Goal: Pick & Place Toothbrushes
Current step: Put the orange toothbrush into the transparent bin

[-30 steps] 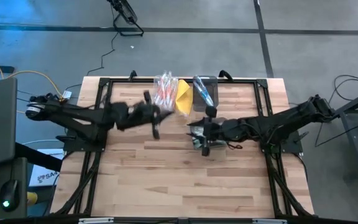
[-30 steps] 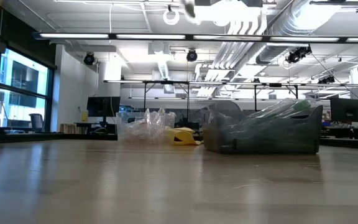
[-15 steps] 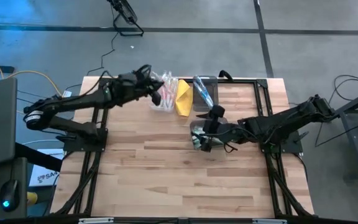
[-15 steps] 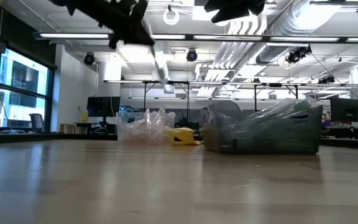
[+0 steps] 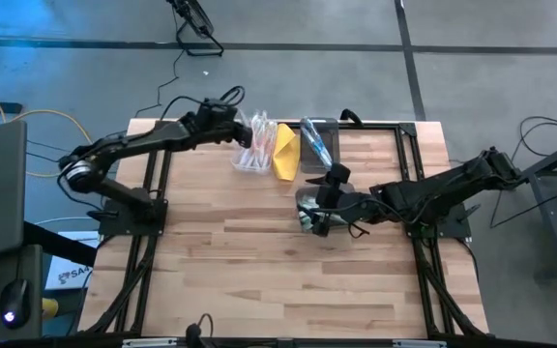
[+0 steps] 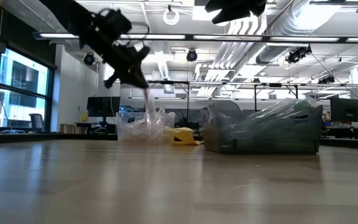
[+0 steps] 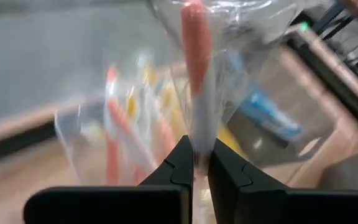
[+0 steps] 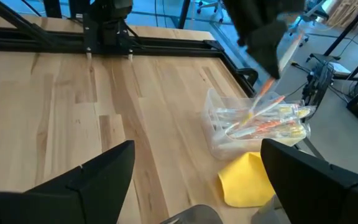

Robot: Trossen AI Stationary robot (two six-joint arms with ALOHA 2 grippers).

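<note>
My left gripper (image 5: 232, 124) is over the table's far edge, shut on a clear-wrapped toothbrush with a red-orange handle (image 7: 194, 68). The toothbrush points down over a clear bin (image 5: 252, 147) of red-orange toothbrushes. That bin stands on the table, with a yellow folded cloth (image 5: 285, 151) to its right. Beyond the cloth a dark bin (image 5: 318, 142) holds blue toothbrushes. My right gripper (image 8: 194, 186) is open near the table's middle, with nothing between its fingers. It hangs above a bin of green toothbrushes (image 6: 263, 129). My left gripper pinches one end of the wrapped toothbrush (image 7: 197, 134) between its two fingertips. The fingers slant downward, and the toothbrush (image 6: 148, 106) runs on ahead of them, along their line. It hangs tilted below the gripper, lower end at the clear bin's opening. I cannot tell whether it touches the contents.
Black frame rails (image 5: 395, 126) run along the table's far edge and both sides. The near half of the wooden table (image 5: 278, 280) is bare boards. The left gripper with its toothbrush (image 8: 272, 81) also shows in the right wrist view.
My left gripper has swung from the table's middle toward the far edge and come down over the clear bin. It stayed shut on the toothbrush and rolled its wrist on the way. My right gripper has tipped a little downward without leaving its place.
</note>
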